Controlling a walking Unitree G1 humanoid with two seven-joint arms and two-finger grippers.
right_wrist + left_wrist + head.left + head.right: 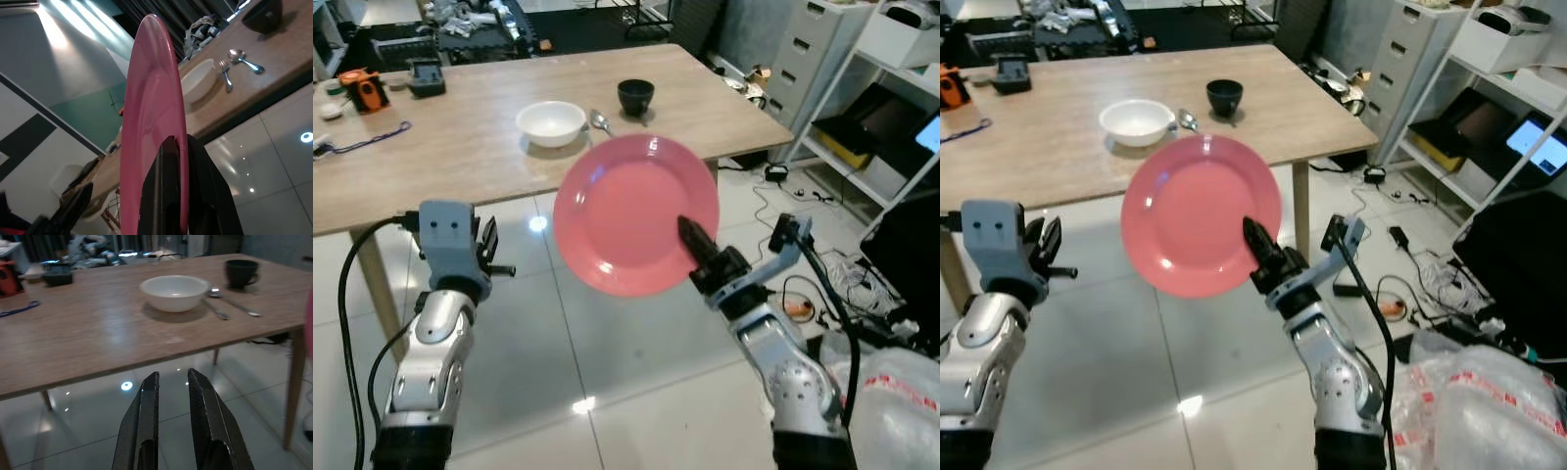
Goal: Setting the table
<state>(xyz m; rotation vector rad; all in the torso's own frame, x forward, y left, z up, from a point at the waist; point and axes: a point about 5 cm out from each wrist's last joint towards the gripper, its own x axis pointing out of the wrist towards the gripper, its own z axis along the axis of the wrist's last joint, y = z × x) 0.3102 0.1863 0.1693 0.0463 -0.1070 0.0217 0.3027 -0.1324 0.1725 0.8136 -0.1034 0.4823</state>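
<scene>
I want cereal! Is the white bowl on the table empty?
Empty, it seems: the white bowl sits upright on the table, its visible inside plain white.

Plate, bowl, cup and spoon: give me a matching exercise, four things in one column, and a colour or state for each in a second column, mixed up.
Things:
1. plate
2. bowl
3. cup
4. spoon

Descriptions:
A. black, on the table near its right end
B. silver, lying between two dishes
C. pink, held off the table by the right end effector
D. white, resting on the table

Pairs: 1-C, 2-D, 3-A, 4-B
</scene>
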